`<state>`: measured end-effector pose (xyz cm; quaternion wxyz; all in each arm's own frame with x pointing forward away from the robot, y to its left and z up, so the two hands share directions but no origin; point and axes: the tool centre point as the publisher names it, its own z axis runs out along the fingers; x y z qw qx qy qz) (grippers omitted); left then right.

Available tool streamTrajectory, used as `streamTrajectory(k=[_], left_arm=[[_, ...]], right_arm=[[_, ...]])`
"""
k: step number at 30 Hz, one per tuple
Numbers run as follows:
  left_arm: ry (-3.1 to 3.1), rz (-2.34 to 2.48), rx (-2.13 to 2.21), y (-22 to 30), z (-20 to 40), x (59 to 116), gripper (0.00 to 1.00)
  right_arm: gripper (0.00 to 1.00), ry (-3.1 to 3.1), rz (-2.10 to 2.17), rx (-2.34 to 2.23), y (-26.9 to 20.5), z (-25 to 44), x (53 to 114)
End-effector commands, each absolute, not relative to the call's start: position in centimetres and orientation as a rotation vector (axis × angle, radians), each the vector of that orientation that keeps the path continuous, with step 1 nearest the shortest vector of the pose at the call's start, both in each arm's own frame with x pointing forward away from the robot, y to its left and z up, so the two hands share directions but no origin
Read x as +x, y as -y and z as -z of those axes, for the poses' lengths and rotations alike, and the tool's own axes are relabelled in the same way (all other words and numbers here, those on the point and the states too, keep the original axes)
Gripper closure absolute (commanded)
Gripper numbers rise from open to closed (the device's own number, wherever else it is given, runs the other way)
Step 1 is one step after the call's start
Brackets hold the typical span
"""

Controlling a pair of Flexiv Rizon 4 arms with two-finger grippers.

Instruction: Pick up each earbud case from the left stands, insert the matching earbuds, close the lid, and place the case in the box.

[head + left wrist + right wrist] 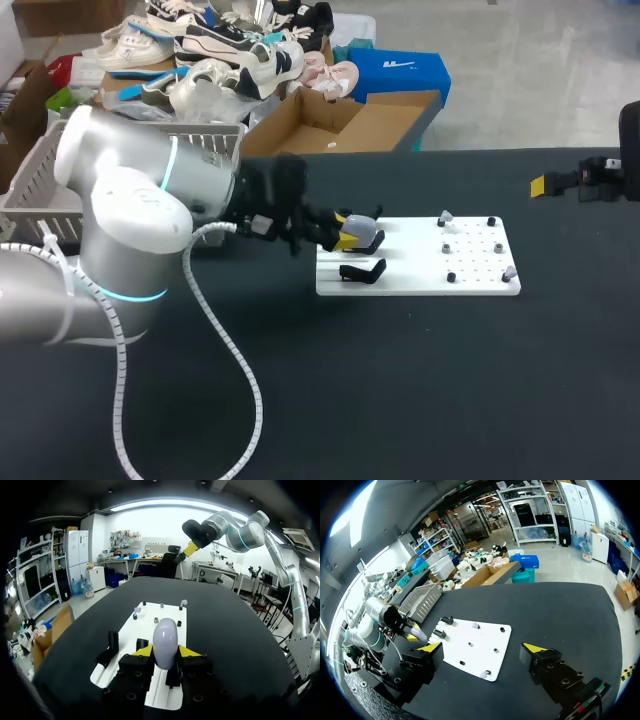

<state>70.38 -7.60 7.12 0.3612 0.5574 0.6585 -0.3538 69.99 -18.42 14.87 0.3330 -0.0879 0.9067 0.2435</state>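
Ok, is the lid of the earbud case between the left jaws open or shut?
Shut. The earbud case is one smooth rounded shell between the left jaws, with no raised lid or open cavity showing.

Earbud case [165, 641]: smooth, glossy, pale plastic. Board [420, 283]: white, smooth, matt. Stand [362, 271]: black plastic. Table [420, 400]: black, uniformly matt surface.

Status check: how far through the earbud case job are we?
Nothing looks finished. In hand: left gripper shut on the grey case at the white board. The nearer black stand is bare, its case not in view. Left: inserting earbuds, closing, boxing. Right gripper open, off the board.
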Motion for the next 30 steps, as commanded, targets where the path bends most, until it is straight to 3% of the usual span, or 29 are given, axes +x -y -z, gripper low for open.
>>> streamTrajectory(k=[1,8,30], left_arm=[[-1.688,0.898,1.393,6.9,-9.0,69.0,1.0],[-1.686,0.907,1.302,7.5,-11.0,68.5,1.0],[-1.628,0.861,1.3,11.3,-13.5,70.0,1.0]], right_arm=[[0.0,-2.37,-0.634,-0.231,18.5,-14.9,70.0],[0.0,-2.351,-0.634,-0.297,17.6,-15.8,70.1],[0.0,-2.429,-0.634,-0.509,5.6,-17.3,67.6]])
